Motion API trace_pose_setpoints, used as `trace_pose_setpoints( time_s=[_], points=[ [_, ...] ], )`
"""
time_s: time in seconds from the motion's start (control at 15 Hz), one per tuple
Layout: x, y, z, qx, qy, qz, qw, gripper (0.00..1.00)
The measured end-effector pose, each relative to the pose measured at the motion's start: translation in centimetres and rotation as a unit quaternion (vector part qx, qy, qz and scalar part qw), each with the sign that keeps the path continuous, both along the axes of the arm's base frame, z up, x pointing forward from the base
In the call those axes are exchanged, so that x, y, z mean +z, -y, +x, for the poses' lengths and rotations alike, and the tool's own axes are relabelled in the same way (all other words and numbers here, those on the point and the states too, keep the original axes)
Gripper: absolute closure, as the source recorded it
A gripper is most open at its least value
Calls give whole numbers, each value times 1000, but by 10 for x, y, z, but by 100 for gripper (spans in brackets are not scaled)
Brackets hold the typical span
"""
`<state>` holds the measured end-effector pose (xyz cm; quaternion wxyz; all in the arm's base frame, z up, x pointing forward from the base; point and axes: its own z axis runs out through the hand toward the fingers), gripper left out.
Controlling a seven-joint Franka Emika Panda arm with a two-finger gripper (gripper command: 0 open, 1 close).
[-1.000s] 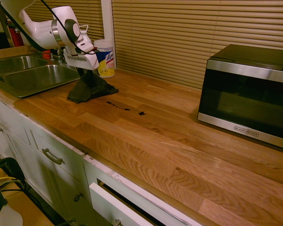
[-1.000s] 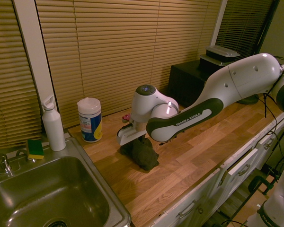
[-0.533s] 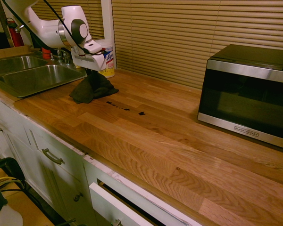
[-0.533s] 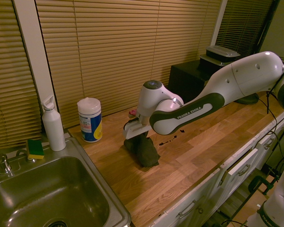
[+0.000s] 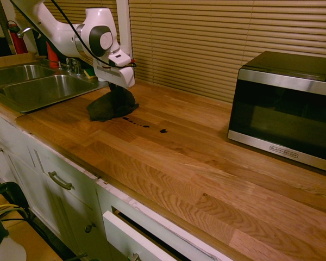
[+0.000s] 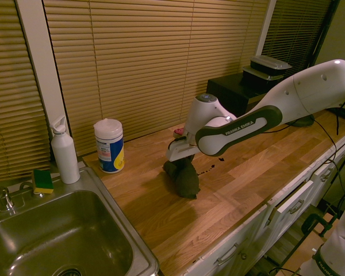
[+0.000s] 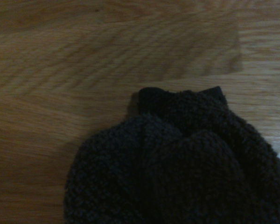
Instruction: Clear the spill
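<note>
The spill is a thin dark streak (image 5: 136, 123) and a small drop (image 5: 163, 130) on the wooden counter, also seen as the streak (image 6: 209, 169) and drop (image 6: 221, 158) in the second exterior view. A dark grey-black cloth (image 5: 112, 105) is bunched up on the counter, its lower edge just short of the streak's near end. My gripper (image 5: 118, 88) stands over it, shut on the cloth's gathered top (image 6: 183, 176). In the wrist view the cloth (image 7: 186, 168) fills the lower part over bare wood. The fingertips are buried in the cloth.
A steel sink (image 5: 38, 89) is set into the counter's left end. A black microwave (image 5: 285, 103) stands at the right. A wipes canister (image 6: 109, 145), a white bottle (image 6: 64, 152) and a sponge (image 6: 43, 180) stand by the sink (image 6: 57, 236). A drawer (image 5: 136, 234) is slightly open below.
The arm has carried the cloth along the counter away from the sink and towards the spill; the cloth's edge now reaches almost to the streak.
</note>
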<state>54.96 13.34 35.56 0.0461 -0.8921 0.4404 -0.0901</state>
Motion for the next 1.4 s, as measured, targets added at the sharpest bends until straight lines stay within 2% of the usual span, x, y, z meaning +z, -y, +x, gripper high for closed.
trace_pose_setpoints(
  time_s=[0.8,1.4],
  points=[
    [1,136,-9,-62,-8,10,998,100],
    [-1,236,-20,-130,-3,21,991,100]
  ],
)
